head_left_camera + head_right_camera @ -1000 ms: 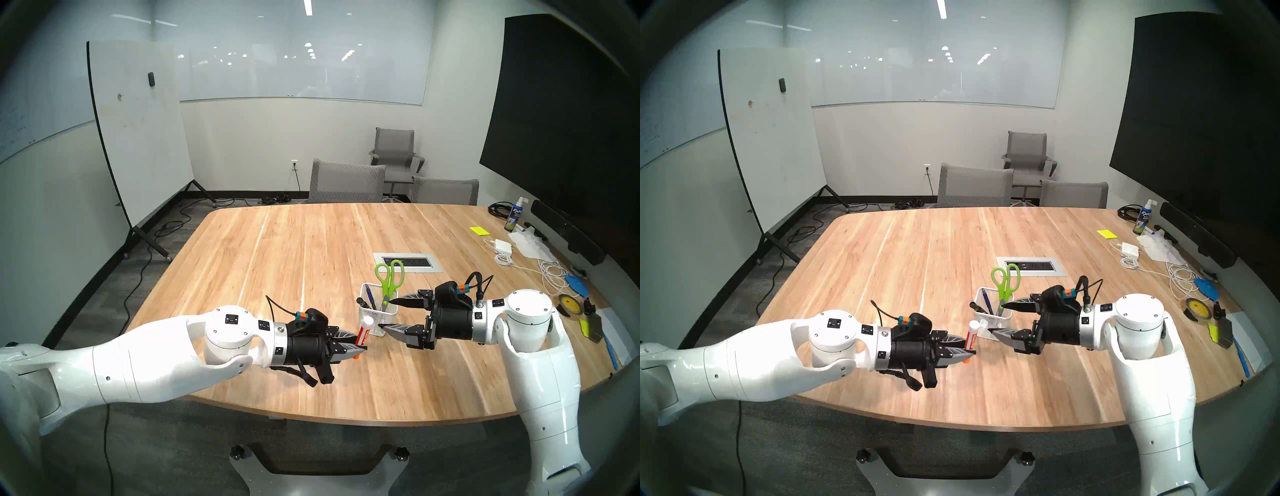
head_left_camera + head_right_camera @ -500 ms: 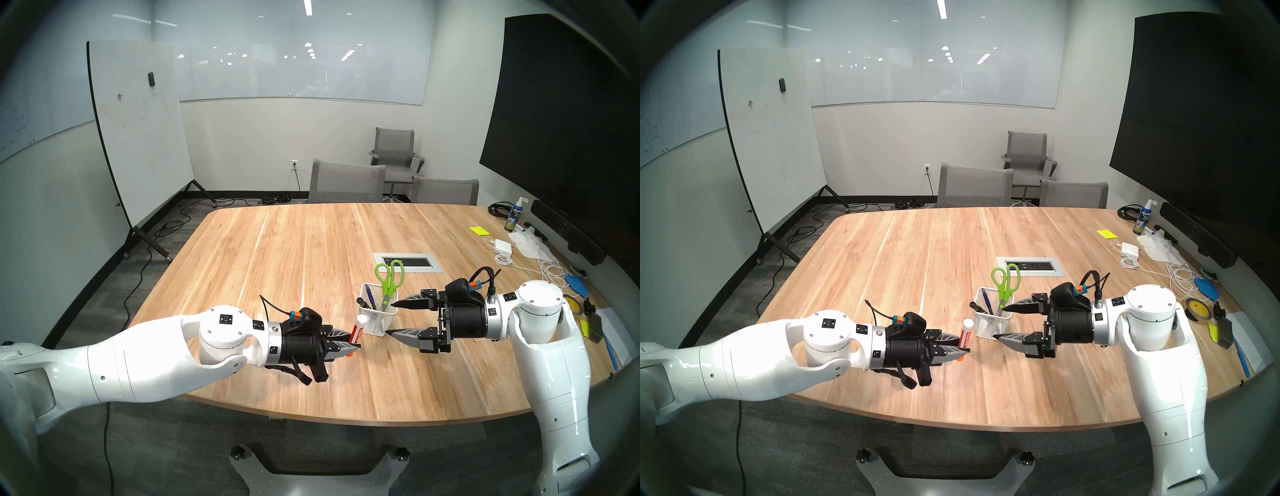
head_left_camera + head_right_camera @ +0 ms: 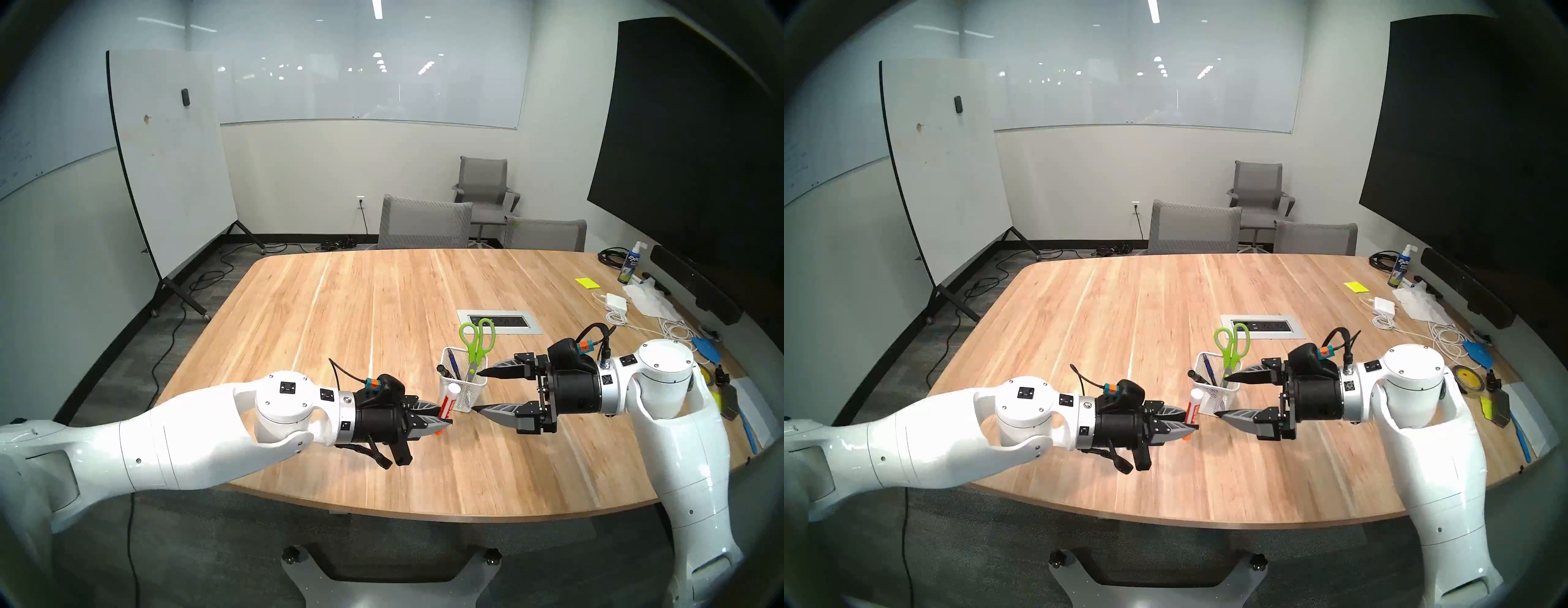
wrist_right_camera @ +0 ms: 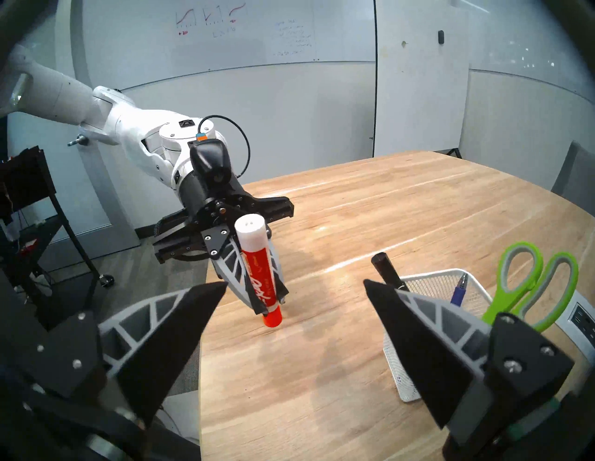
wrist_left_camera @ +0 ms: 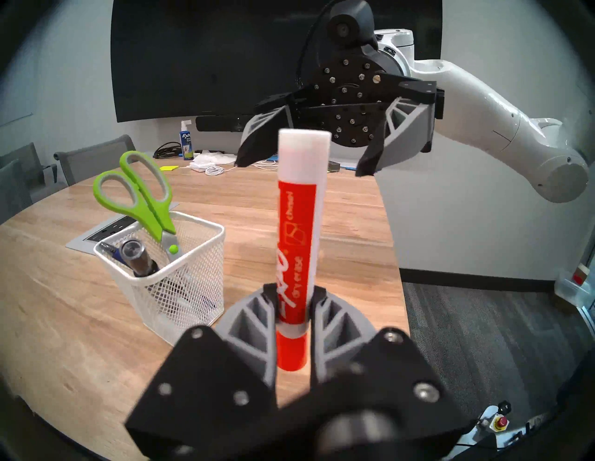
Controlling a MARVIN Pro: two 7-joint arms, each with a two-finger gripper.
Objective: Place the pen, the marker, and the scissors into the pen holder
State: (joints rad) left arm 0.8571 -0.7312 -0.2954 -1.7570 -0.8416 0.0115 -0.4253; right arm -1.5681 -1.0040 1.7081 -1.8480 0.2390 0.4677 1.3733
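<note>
While clamped: left gripper [image 5: 293, 317] pinches upright red-and-white marker [image 5: 297, 244], cap end down.
Right gripper [image 4: 294, 291]: spread wide, empty.
Pen holder [image 5: 180, 289]: white wire mesh, square.
Scissors [image 5: 138, 196]: lime-green loops.

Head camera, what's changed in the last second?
The right gripper, open and empty, rose a little beside the pen holder. The left gripper stayed shut on the red marker, drifting slightly right. Scissors and pen remain in the holder.
</note>
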